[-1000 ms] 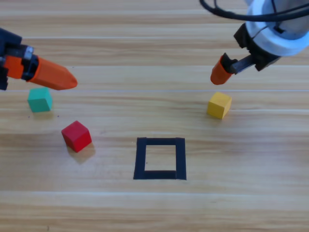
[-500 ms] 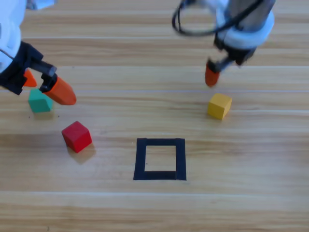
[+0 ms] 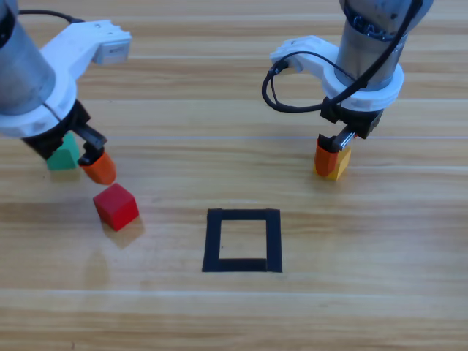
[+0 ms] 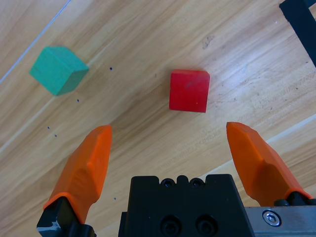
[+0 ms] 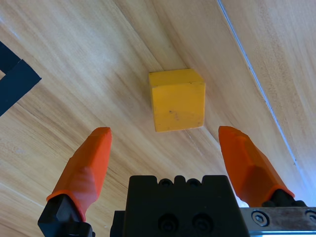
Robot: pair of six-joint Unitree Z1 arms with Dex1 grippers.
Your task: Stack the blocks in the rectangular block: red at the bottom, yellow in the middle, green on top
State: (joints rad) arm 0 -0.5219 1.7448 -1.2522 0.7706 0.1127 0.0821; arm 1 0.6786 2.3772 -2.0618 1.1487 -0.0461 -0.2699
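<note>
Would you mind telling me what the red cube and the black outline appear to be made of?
The small red cube looks like matte painted wood or plastic: flat colour, faint scuffs, no glare. The black rectangular outline looks like flat tape: thin strips flush with the wooden table.

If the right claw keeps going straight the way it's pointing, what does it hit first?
Most likely the yellow cube. In the right wrist view it sits straight ahead of the open right claw, centred between the two jaws, with only bare wood between. How far off it is can't be judged.
</note>
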